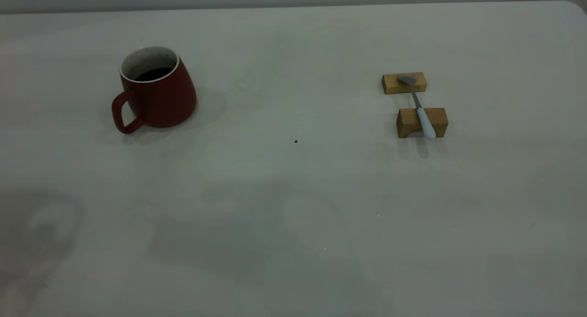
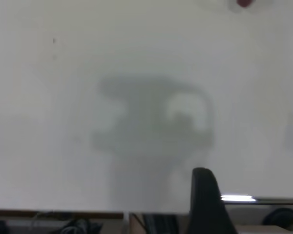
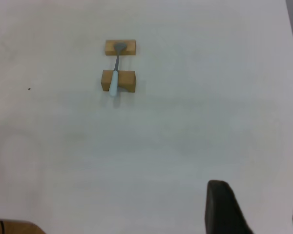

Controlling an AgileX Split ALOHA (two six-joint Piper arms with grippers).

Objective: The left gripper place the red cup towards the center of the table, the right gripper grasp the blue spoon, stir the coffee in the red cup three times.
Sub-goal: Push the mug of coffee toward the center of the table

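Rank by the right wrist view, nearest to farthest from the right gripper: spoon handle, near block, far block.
1. Spoon handle, overhanging toward the right gripper.
2. Near block, under the handle; too close to call against it.
3. Far block, under the spoon's bowl.

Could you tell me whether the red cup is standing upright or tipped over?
Upright: the red cup stands on its base on the table, rim up, dark coffee inside.
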